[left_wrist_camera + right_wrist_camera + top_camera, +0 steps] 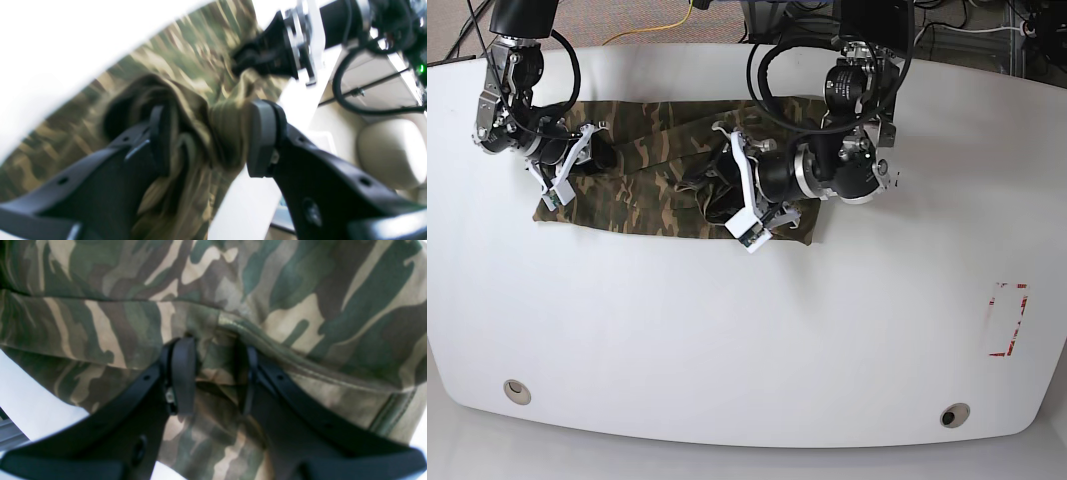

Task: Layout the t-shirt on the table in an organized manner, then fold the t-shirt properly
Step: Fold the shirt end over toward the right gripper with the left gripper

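Observation:
The camouflage t-shirt (642,190) lies stretched sideways across the far half of the white table (747,330), creased and bunched in its middle. My right gripper (592,152) is at the shirt's left end. In the right wrist view its fingers (183,373) are shut on a fold of the t-shirt (300,290) beside a hem. My left gripper (709,190) is at the shirt's middle. The left wrist view is blurred, with a thick bunch of the t-shirt (200,110) filling my left gripper (210,140). My right gripper (238,63) shows beyond it, also on cloth.
A red tape outline (1009,320) marks the table's right side. Two grommet holes (517,391) (954,414) sit near the front edge. Cables and a yellow cord (667,25) lie on the floor behind the table. A beige rounded object (393,153) is off the table edge.

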